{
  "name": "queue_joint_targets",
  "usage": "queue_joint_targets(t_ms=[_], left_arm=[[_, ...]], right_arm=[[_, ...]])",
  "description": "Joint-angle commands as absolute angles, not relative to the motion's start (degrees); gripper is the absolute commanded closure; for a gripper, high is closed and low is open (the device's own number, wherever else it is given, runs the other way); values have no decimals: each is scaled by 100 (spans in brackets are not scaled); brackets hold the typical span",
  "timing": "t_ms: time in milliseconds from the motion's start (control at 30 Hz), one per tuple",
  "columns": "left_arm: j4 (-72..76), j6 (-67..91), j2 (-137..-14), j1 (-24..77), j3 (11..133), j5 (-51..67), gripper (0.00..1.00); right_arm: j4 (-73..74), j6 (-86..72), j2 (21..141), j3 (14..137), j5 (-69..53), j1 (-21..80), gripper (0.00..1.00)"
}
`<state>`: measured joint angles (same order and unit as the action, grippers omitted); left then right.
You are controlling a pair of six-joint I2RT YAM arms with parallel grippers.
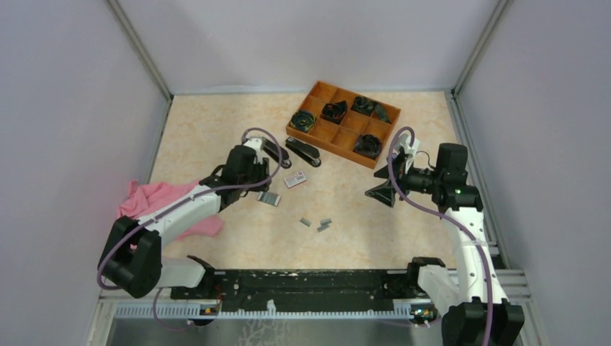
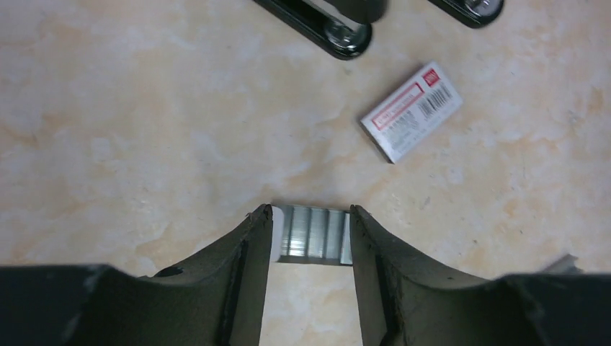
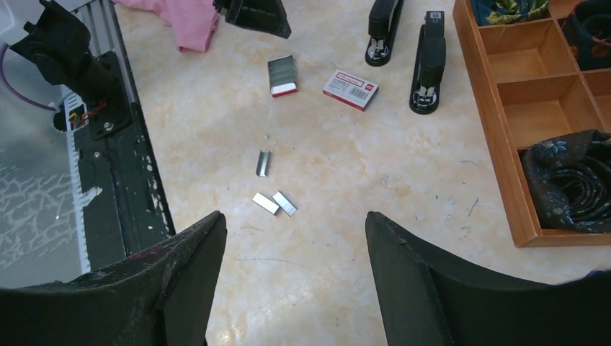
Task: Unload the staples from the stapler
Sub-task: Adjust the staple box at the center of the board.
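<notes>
Left wrist: left hand (image 2: 310, 213) flanks staples (image 2: 312, 235), hiding both ends.

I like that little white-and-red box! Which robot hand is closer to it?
Left. The left gripper hovers just beside the box; the right gripper is far across the table.

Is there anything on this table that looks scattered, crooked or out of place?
Yes. Three short staple strips lie loose and unaligned in the middle of the table, apart from the bigger staple block. A pink cloth lies crumpled at the left edge, partly under the left arm.
</notes>
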<state>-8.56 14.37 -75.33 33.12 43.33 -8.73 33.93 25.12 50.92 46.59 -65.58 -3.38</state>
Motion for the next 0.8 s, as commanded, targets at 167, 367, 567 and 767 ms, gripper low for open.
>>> queue_joint_targets(t_ms=[167, 367, 567, 767], left_arm=[[-237, 1823, -8378, 2001, 4310, 4, 65], [-413, 1887, -9014, 1916, 4629, 355, 73], [-548, 1899, -9025, 1912, 4594, 347, 77], [-693, 1901, -8961, 1916, 4466, 356, 76]], right_arm=[[3226, 2603, 5006, 4799, -6575, -299, 29], [3217, 2602, 5037, 4799, -6546, -300, 29], [3208, 2602, 5056, 4799, -6522, -299, 29], [3208, 2602, 5052, 4790, -6519, -299, 29]])
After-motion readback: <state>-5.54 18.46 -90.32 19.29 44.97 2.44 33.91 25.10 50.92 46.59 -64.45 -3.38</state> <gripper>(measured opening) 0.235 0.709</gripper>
